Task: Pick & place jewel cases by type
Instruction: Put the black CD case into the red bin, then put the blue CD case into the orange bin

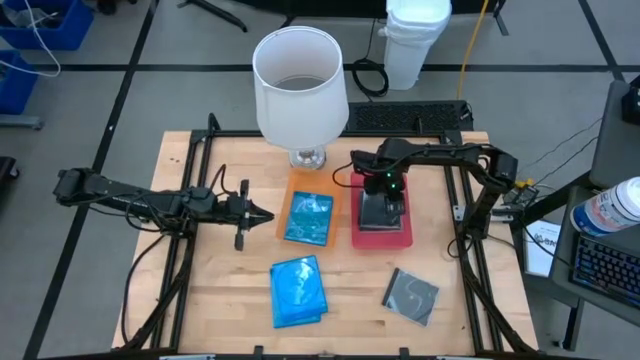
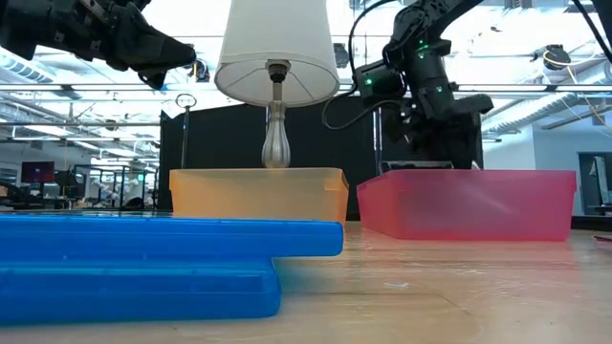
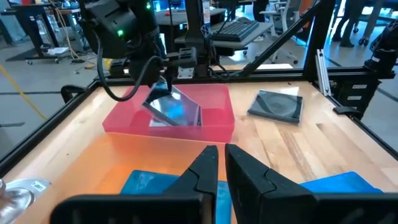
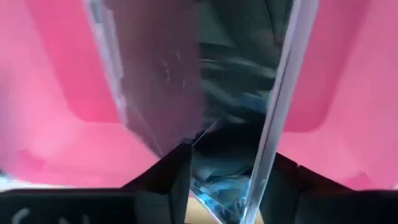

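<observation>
Wooden table (image 1: 200, 300): right gripper (image 1: 383, 207) is opening to release a clear case (image 3: 173, 109), tilted, in the red tray (image 1: 356, 238). Left gripper (image 1: 262, 215), fingers nearly together and empty, hovers left of the orange tray (image 1: 296, 183).

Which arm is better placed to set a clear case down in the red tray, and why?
The right. Its gripper is already releasing a clear jewel case, tilted, into the red tray. The left gripper hangs beside the orange tray, holding nothing.
</observation>
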